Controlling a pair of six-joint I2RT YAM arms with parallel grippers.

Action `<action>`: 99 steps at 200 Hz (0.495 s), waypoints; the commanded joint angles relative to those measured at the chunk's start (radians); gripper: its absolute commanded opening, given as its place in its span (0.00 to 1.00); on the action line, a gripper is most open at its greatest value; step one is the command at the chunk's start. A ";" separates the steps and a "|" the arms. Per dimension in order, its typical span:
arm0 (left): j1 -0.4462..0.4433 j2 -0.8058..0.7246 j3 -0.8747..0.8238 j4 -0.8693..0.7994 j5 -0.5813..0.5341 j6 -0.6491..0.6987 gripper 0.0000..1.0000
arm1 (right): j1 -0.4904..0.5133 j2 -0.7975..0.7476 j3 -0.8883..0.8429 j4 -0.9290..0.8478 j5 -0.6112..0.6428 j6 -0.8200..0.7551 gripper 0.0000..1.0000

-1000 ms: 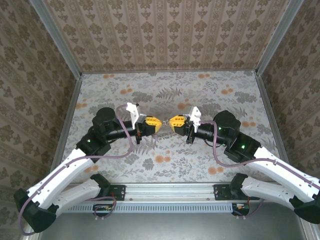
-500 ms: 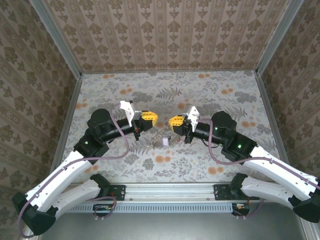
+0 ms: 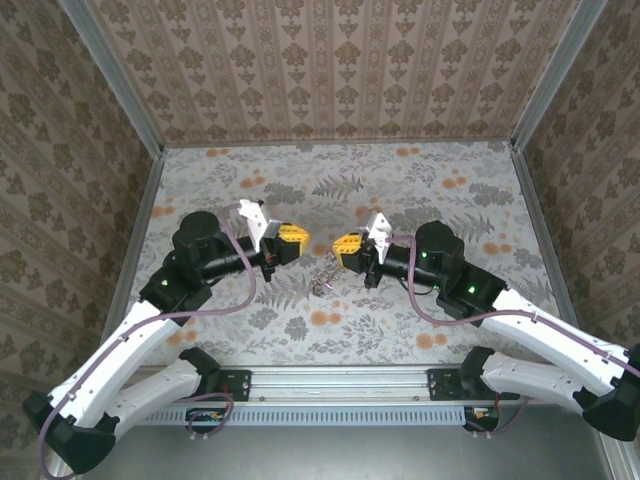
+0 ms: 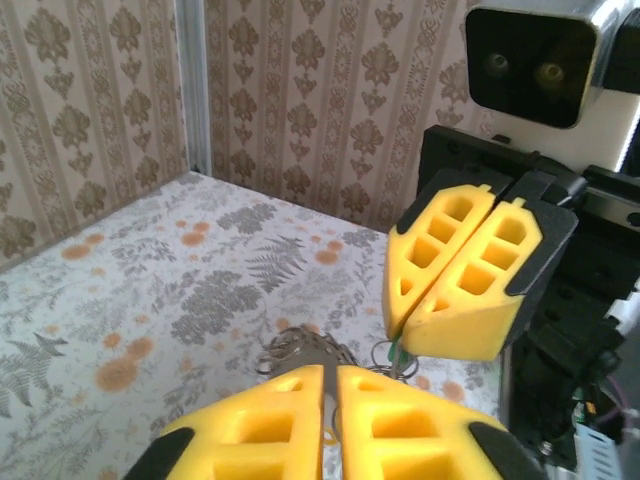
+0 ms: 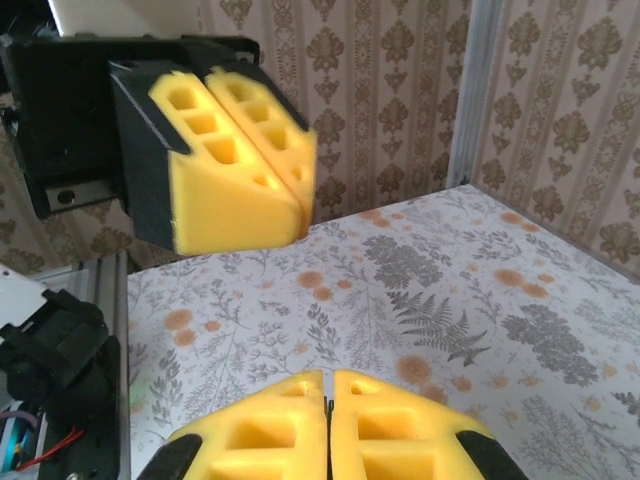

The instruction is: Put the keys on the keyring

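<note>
Top external camera looks down on a table (image 3: 420,190) with a flowery cover. On the left side, the left arm bends in toward the middle. The left claw (image 3: 298,239) has yellow fingers and points to the right. Its two fingers sit close together, and nothing is between them.

Just right of it and a bit nearer to the arm bases, a small shiny bunch of keys (image 3: 324,277) hangs from the right claw, high over the flowery cover. It is between the two claws, and closer to the right one. It is too small from up here to pick out each key or the ring.

Farther right is the right claw (image 3: 342,245). It points left, so the two claws face each other with a gap between them. Its fingers are pressed tight together.

Left wrist camera shows the left claw (image 4: 330,385) at the bottom, with only a thin line between its fingers. The keys (image 4: 312,352) show as silver wire loops just past its tips. The right claw (image 4: 410,318) hangs above them on the right, closed tight. A thin green bit (image 4: 397,350) shows under its tip. The claw seems to pinch the bunch of keys.

Right wrist camera shows the left claw (image 5: 285,190) up on the left, fingers together, and the right claw (image 5: 328,395) at the bottom, closed.
</note>
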 commanded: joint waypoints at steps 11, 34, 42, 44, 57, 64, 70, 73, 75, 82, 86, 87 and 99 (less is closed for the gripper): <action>0.005 -0.014 0.066 -0.157 0.055 0.074 0.29 | -0.003 0.009 0.078 -0.008 -0.104 -0.043 0.00; 0.005 0.000 0.085 -0.185 0.126 0.098 0.36 | -0.002 0.021 0.116 -0.054 -0.158 -0.071 0.00; 0.002 0.010 0.094 -0.208 0.136 0.113 0.37 | -0.003 0.023 0.129 -0.064 -0.172 -0.079 0.00; 0.003 0.012 0.098 -0.211 0.137 0.117 0.37 | -0.002 0.023 0.132 -0.068 -0.173 -0.081 0.00; 0.001 0.020 0.106 -0.238 0.130 0.132 0.38 | -0.005 0.028 0.149 -0.084 -0.192 -0.091 0.00; 0.001 0.018 0.103 -0.241 0.128 0.134 0.38 | -0.006 0.030 0.157 -0.092 -0.203 -0.094 0.00; 0.001 0.018 0.104 -0.243 0.123 0.134 0.39 | -0.006 0.032 0.163 -0.095 -0.213 -0.095 0.00; 0.001 0.016 0.105 -0.245 0.122 0.134 0.39 | -0.006 0.032 0.165 -0.097 -0.219 -0.095 0.00; 0.002 0.016 0.104 -0.246 0.122 0.135 0.39 | -0.007 0.033 0.167 -0.099 -0.223 -0.096 0.00; 0.002 0.014 0.103 -0.248 0.121 0.137 0.39 | -0.007 0.036 0.175 -0.104 -0.242 -0.098 0.00; 0.002 0.013 0.102 -0.249 0.120 0.138 0.39 | -0.009 0.037 0.178 -0.108 -0.255 -0.097 0.00; 0.002 0.013 0.102 -0.249 0.120 0.138 0.39 | -0.009 0.038 0.179 -0.107 -0.258 -0.097 0.00; 0.001 0.011 0.103 -0.249 0.127 0.141 0.39 | -0.010 0.045 0.193 -0.124 -0.296 -0.101 0.00</action>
